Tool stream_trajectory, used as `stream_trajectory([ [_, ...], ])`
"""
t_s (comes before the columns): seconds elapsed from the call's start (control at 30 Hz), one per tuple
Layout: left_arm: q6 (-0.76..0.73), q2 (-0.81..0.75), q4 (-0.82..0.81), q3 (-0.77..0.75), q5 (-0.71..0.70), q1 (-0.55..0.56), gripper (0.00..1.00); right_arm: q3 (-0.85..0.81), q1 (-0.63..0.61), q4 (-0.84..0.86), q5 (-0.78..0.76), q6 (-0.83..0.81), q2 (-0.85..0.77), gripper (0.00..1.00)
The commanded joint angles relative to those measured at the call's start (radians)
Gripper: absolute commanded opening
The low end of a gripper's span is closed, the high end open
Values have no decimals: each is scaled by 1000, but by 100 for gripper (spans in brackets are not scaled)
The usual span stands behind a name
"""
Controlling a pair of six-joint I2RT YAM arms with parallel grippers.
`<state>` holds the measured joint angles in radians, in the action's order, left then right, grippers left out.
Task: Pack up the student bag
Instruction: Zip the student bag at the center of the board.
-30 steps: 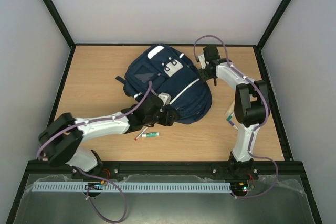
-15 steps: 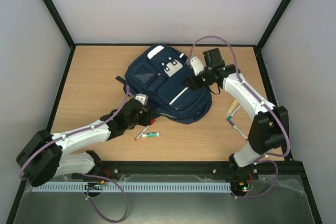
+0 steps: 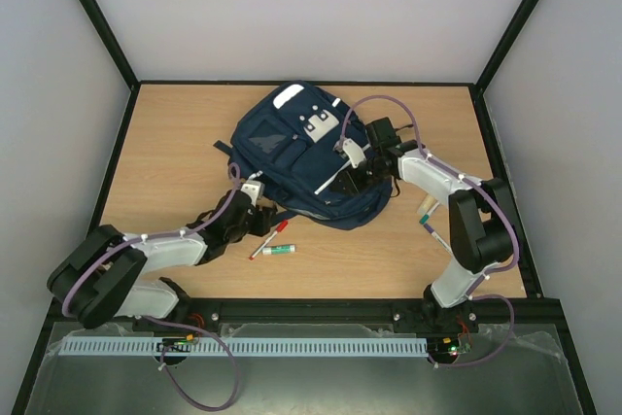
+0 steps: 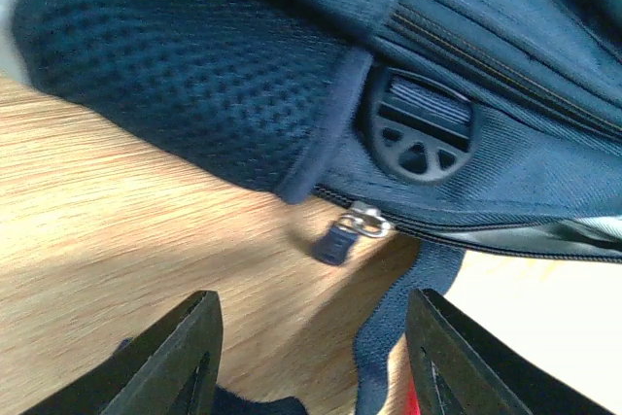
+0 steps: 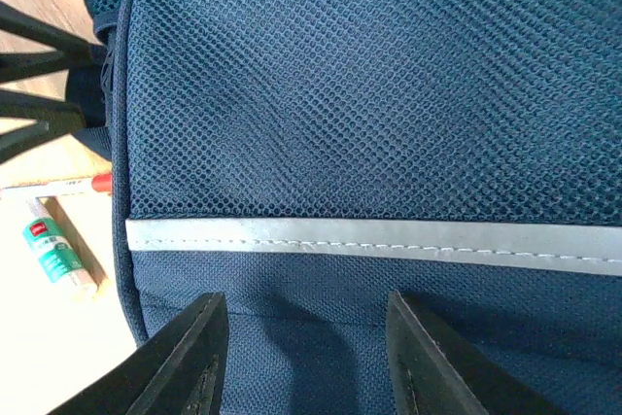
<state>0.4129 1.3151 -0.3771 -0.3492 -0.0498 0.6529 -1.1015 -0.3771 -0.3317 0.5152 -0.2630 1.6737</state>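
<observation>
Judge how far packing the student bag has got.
Done: nothing visibly packed. In hand: the left gripper, open, faces the zip pull at the student bag's near edge; the right gripper, open, hovers over its reflective strip. Left: opening the bag, then loading the red-capped pen, glue stick and the pens by the right arm, all on the table.

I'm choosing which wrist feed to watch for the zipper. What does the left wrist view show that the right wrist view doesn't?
Only the left wrist view: a zipper pull hanging below a mesh side pocket, and a round plastic buckle.

Only the right wrist view: a white reflective strip across mesh fabric, plus a glue stick and a red-capped pen at the left edge.

Both: the student bag on the wooden table, with the left end effector and right end effector open and holding nothing.
</observation>
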Motion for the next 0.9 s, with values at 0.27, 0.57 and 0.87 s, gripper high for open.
stream_trajectory([
  [0.27,-117,197,-260,-3,117,-18,51,3,3,29,-130,46,90,46],
  [0.57,-135,213,-348,12,109,-21,53,-1,3,17,-121,36,108,46],
  [0.87,-160,247,-362,-20,115,-39,62,-2,2,12,-121,33,104,46],
])
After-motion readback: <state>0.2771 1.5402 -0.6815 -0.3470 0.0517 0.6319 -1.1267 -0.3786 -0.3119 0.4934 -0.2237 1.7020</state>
